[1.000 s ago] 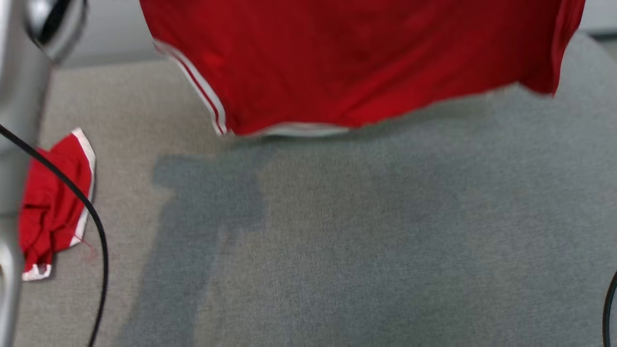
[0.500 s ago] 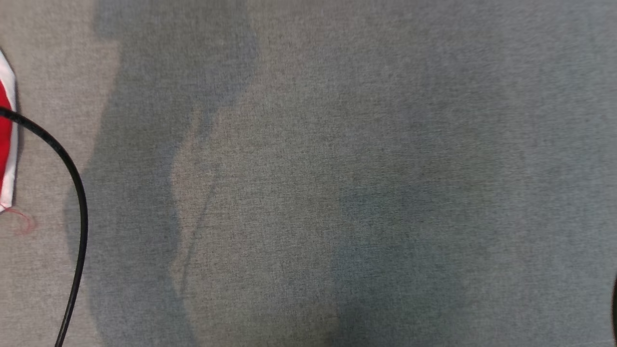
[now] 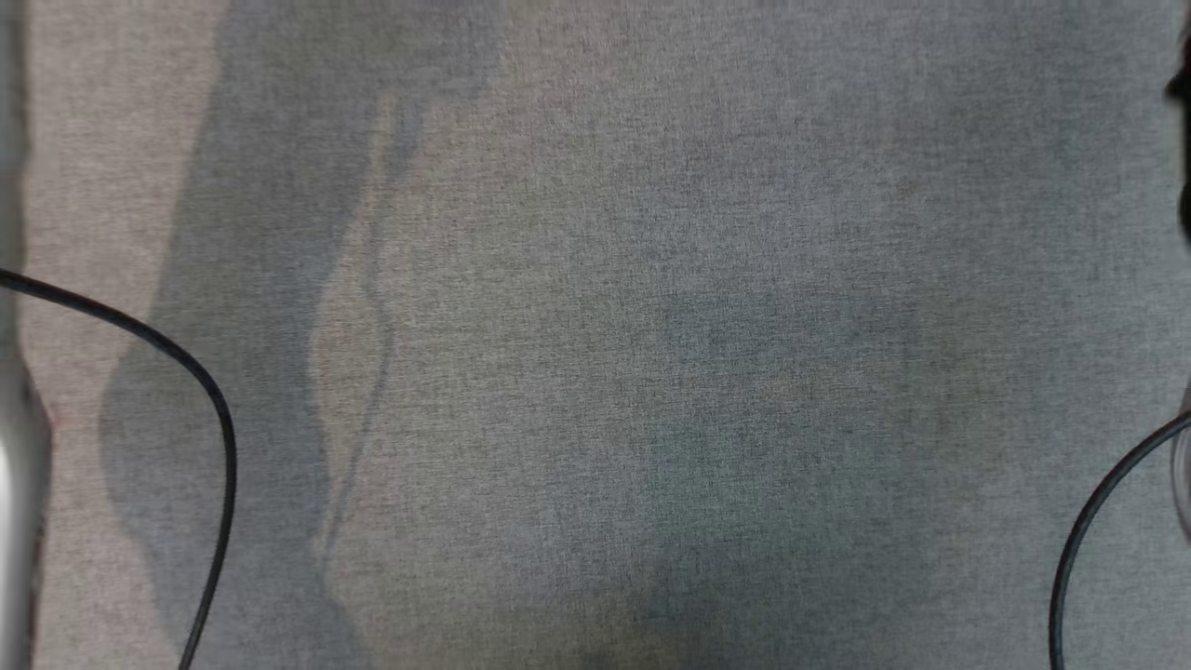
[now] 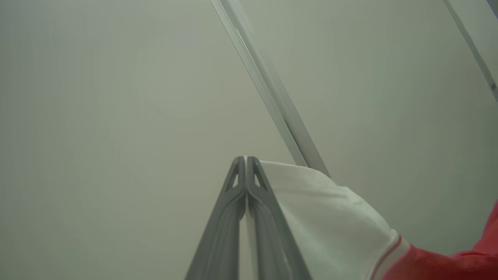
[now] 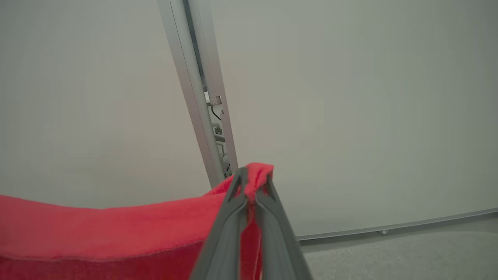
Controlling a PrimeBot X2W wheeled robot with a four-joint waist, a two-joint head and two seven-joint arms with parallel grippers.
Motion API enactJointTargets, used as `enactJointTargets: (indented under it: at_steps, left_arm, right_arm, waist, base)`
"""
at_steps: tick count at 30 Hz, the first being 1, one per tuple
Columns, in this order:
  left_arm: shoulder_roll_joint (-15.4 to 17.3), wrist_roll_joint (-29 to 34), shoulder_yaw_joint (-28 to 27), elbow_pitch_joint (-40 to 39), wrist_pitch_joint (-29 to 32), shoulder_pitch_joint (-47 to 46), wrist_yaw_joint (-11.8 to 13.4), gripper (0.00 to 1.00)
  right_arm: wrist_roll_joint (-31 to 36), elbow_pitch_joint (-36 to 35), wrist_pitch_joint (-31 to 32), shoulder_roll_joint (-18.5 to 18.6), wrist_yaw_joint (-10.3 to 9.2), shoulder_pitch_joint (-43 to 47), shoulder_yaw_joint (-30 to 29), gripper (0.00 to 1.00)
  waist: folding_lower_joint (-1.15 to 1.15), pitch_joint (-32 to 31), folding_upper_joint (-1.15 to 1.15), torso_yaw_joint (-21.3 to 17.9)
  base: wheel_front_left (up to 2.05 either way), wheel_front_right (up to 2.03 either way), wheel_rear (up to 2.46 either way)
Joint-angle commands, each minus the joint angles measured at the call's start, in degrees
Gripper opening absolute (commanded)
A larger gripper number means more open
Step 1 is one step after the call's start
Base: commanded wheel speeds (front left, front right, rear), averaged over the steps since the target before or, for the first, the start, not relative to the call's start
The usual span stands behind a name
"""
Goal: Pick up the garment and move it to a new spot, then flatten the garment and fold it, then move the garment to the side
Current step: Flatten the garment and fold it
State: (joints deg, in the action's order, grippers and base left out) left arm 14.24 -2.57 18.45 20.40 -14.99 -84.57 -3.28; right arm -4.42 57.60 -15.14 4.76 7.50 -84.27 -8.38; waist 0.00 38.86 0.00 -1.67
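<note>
Garment (image 4: 334, 221), one red piece with a white band, was held up before a pale wall (image 4: 97, 116) by two grippers. The left gripper (image 4: 246, 158) had its fingers pressed together on the white band. The right gripper (image 5: 251, 175) was clamped on a bunched red edge. In the head view, two black leads curved over the grey cloth surface (image 3: 651, 326): the left cable (image 3: 228, 447) and the right cable (image 3: 1070, 549).
</note>
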Motion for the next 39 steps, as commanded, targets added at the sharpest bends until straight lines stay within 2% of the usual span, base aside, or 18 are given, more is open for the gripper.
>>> enactJointTargets:
  at_steps: [1, 7, 14, 21, 31, 39]
  left_arm:
    - [0.4, 0.0, 0.0, 0.5, -0.2, 2.0, -0.5, 0.00]
    - [0.0, -1.0, 0.0, 2.3, -0.2, 10.9, -1.8, 0.00]
    - [-0.1, -1.5, 2.8, 4.2, -0.2, 22.0, -3.5, 0.00]
    - [0.6, -0.9, 8.6, 4.3, -0.2, 32.0, -4.1, 0.00]
    - [3.6, -1.1, 21.3, 4.7, -0.2, 41.8, -4.2, 0.00]
    - [5.0, -1.7, 23.8, 3.2, -0.2, 48.1, -4.2, 0.00]
  right_arm:
    - [-0.9, 0.8, -0.1, 0.6, -0.02, 1.5, 0.8, 0.00]
    - [-5.6, 4.7, -0.1, 2.5, -0.02, 8.4, 5.5, 0.00]
    - [-11.5, 8.8, -0.1, 5.9, -0.02, 17.1, 12.0, 0.00]
    - [-17.5, 10.7, -0.1, 9.1, -0.02, 25.3, 18.6, 0.00]
    - [-25.4, 11.1, 2.0, 13.0, -0.02, 35.4, 26.6, 0.00]
    - [-33.3, 10.1, 3.3, 13.9, -0.02, 42.5, 28.5, 0.00]
  waist:
    - [0.00, -1.1, 0.00, 0.4]
    - [0.00, -5.7, 0.00, 1.6]
    - [0.00, -12.3, 0.00, 3.1]
    - [0.00, -17.8, 0.00, 4.6]
    - [0.00, -24.4, 0.00, 5.7]
    - [0.00, -28.5, 0.00, 6.0]
  base:
    - [0.00, 0.00, 0.00]
    - [0.00, 0.00, 0.00]
    - [0.00, 0.00, 0.00]
    - [0.00, 0.00, 0.00]
    - [0.00, 0.00, 0.00]
    - [0.00, 0.00, 0.00]
